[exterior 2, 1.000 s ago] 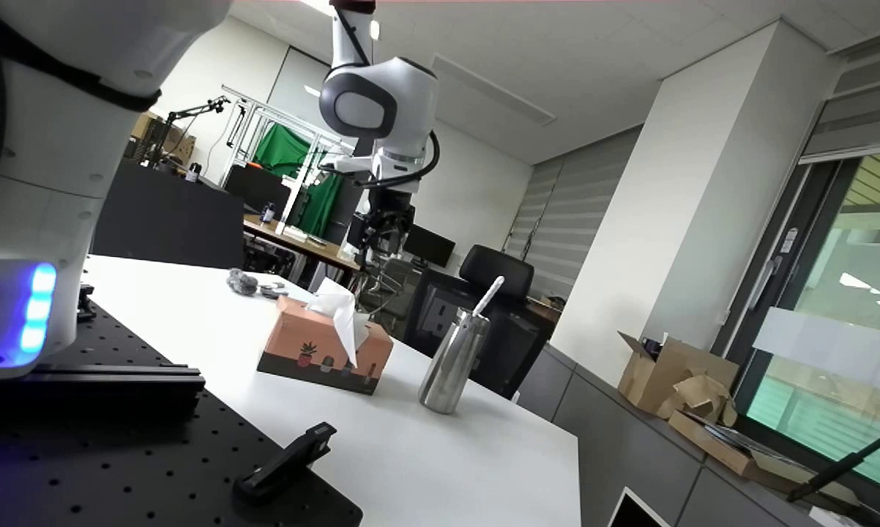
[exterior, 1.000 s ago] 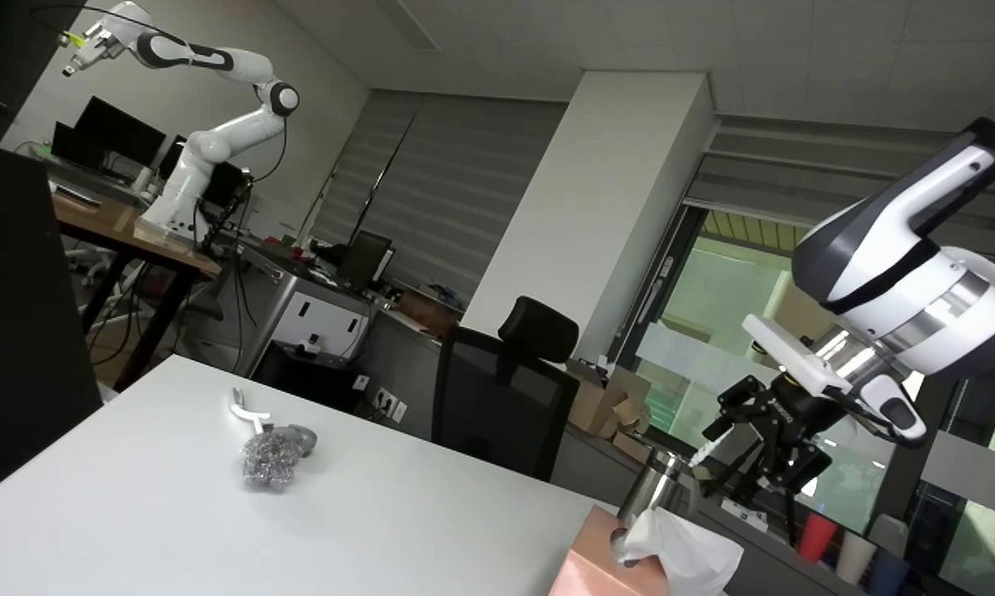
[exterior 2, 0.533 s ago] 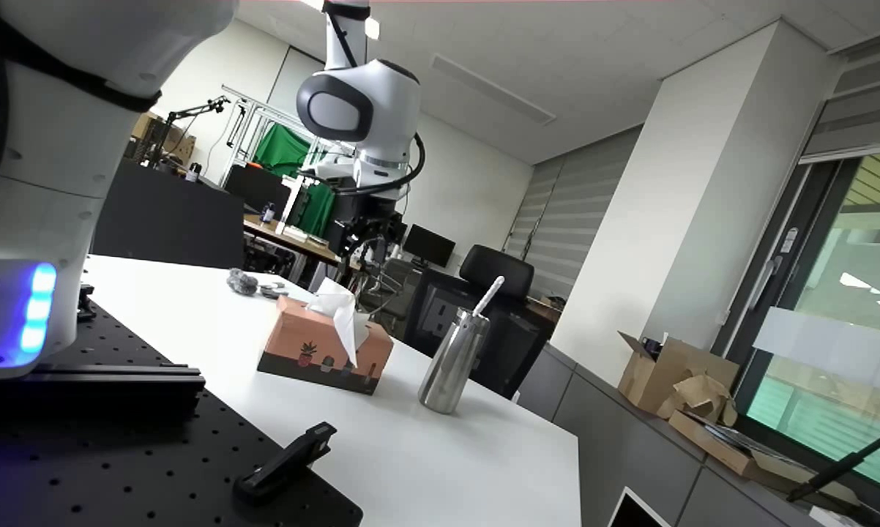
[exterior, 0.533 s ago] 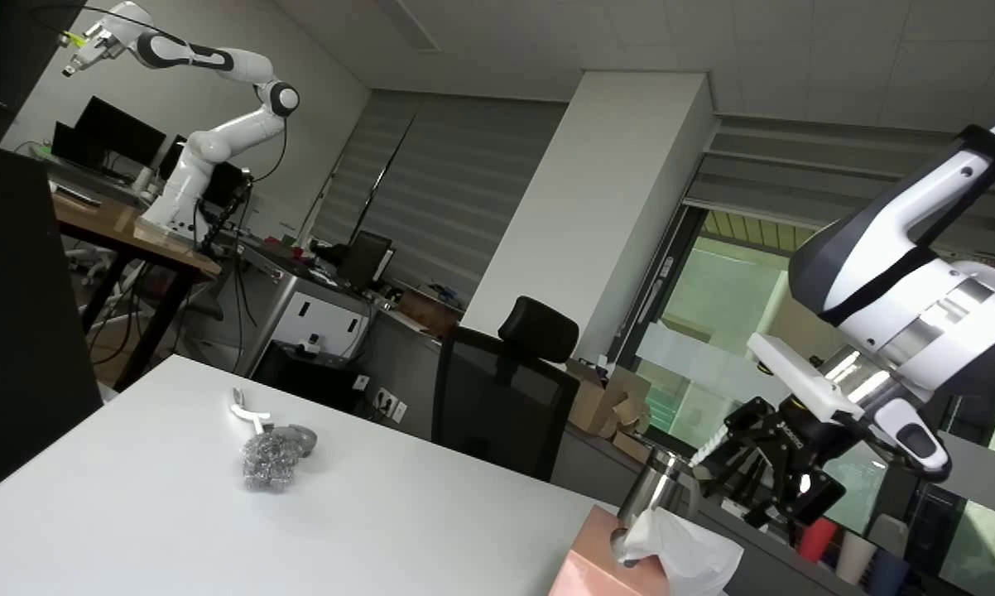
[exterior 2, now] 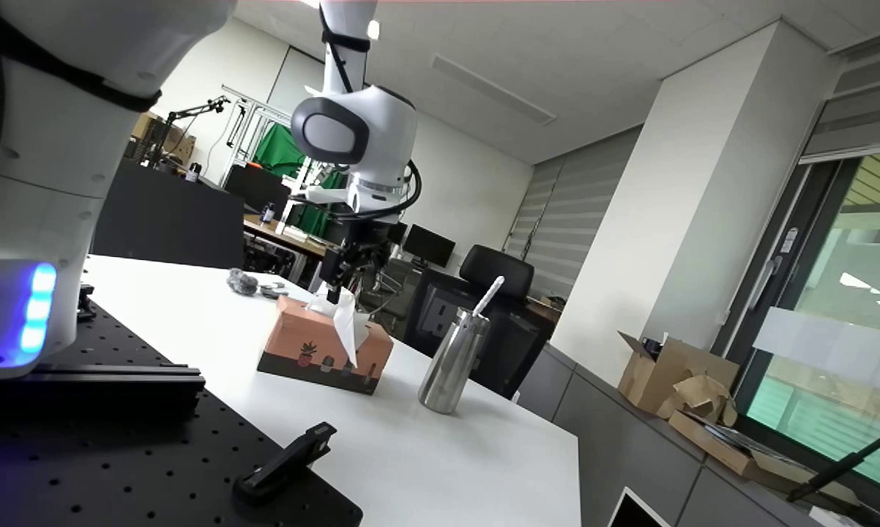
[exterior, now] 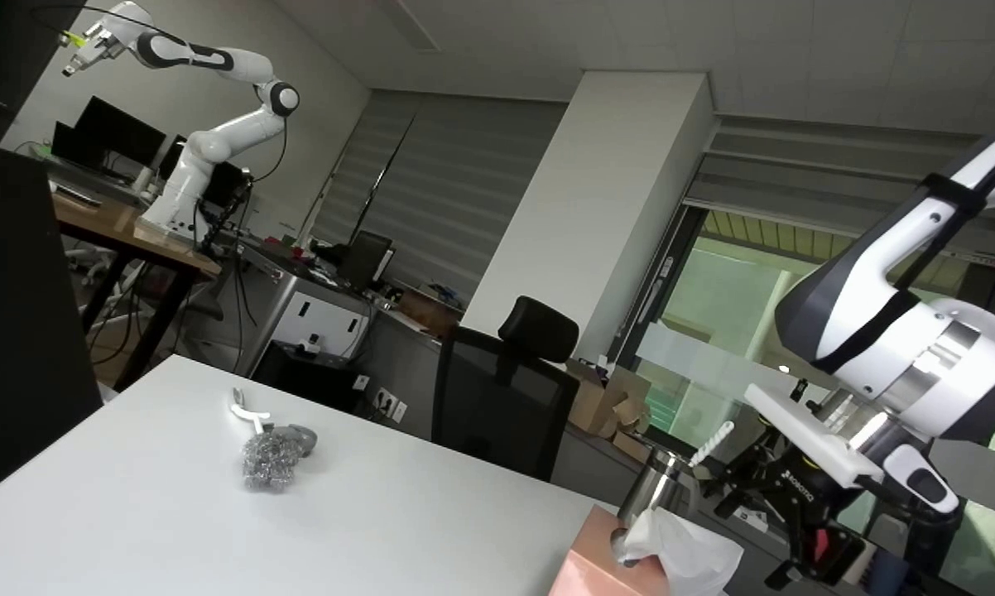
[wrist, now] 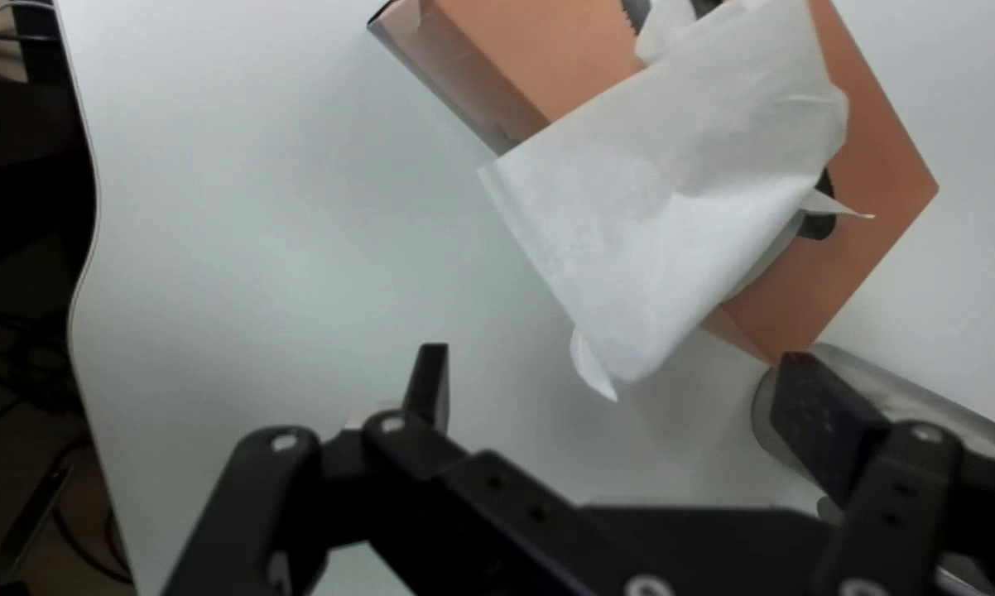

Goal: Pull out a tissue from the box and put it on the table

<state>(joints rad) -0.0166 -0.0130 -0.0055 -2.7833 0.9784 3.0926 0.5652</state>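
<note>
The tissue box (exterior: 593, 563) is pink-orange and stands on the white table (exterior: 382, 513); it also shows in an exterior view (exterior 2: 286, 333) and in the wrist view (wrist: 514, 50). A white tissue (wrist: 671, 207) sticks out of its top opening and droops over one side; it shows in both exterior views (exterior: 688, 550) (exterior 2: 346, 322). My gripper (wrist: 613, 364) is open and empty, its fingers wide apart. The tissue's hanging tip appears between the fingers in the wrist view, not gripped. The gripper also shows in both exterior views (exterior: 746, 530) (exterior 2: 348, 282), above and beyond the box.
A metal pitcher (exterior 2: 451, 366) with a white twisted stick (exterior 2: 488, 294) stands close beside the box, near one finger in the wrist view. A grey scrubber (exterior: 270, 459) lies farther along the table. A black stapler (exterior 2: 286, 461) lies at the pegboard's edge (exterior 2: 118, 461).
The gripper has moved down toward the level of the tissue, shifting left in an exterior view. The box, tissue and pitcher have not moved.
</note>
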